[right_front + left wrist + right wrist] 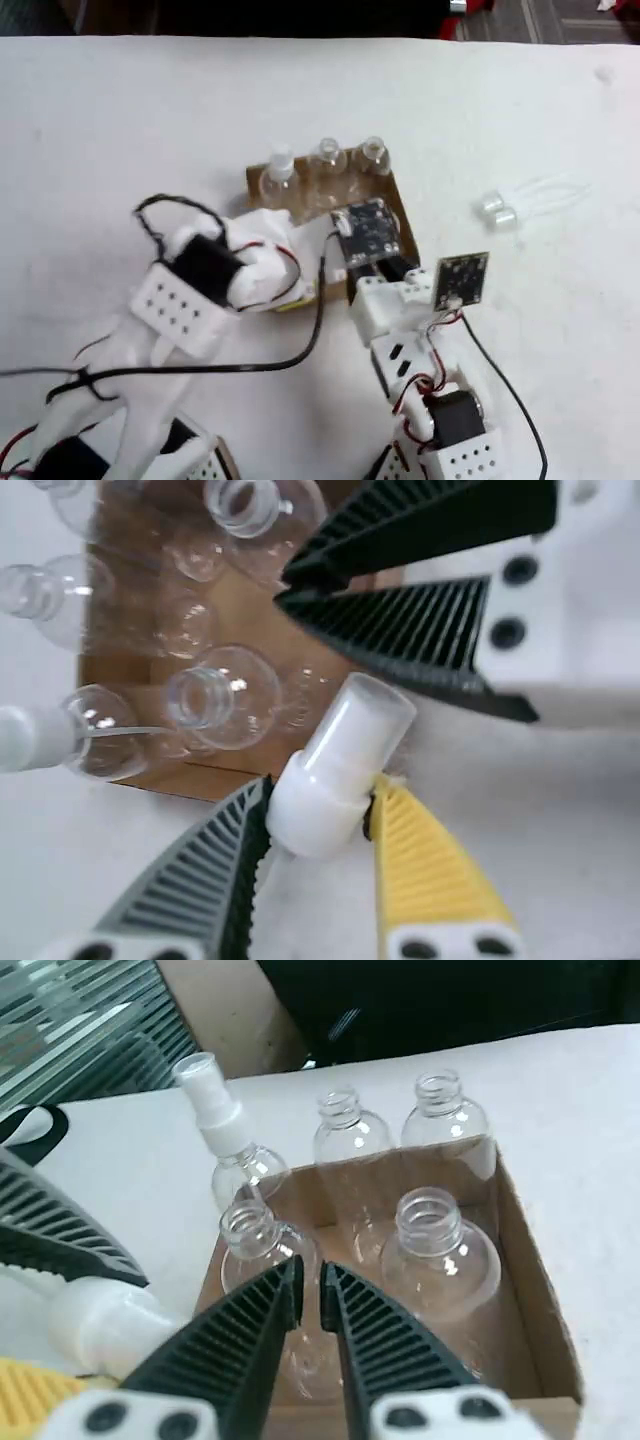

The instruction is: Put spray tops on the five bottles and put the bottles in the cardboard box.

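Clamping a white plastic spray top between its grey and yellow fingers, the left claw hovers just beside the brown cardboard box. Ahead of it, five clear plastic bottles appear to stand inside; only one capped bottle is finished. The right claw, nearly closed on nothing, hangs over the box. Two spare tops lie farther right. By the look of it, four cappings remain.

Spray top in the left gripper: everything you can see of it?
The spray top is white plastic by its look: a wide collar with a narrower round cap above. The left gripper clamps the collar between a grey finger and a yellow one. It tilts, cap end toward the cardboard box, near the box's edge, on no bottle.
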Controlling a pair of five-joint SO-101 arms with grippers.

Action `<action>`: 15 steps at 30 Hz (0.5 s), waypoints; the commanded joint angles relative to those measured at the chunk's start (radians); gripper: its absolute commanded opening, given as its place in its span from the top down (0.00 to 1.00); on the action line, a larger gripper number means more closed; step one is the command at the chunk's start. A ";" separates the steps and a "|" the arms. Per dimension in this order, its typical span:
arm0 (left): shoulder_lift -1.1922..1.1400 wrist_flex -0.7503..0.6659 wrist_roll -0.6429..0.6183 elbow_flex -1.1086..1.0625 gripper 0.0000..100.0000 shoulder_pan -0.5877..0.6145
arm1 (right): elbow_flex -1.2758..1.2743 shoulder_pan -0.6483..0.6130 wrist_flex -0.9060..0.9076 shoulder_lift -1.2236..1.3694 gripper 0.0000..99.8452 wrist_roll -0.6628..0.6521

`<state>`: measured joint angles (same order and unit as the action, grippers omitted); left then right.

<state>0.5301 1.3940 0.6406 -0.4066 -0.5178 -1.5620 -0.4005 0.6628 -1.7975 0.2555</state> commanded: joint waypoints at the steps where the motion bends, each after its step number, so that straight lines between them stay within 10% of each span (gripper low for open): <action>1: -0.030 -0.020 -0.012 -0.014 0.98 -0.061 | 0.077 -0.041 0.050 -0.008 0.98 -0.006; 15: -0.027 -0.018 -0.089 -0.018 0.98 -0.142 | 0.074 -0.044 0.056 -0.007 0.98 -0.006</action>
<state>0.4979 1.3940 0.6160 -0.4434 -0.6314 -1.5328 -0.4312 0.7104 -1.8128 0.2570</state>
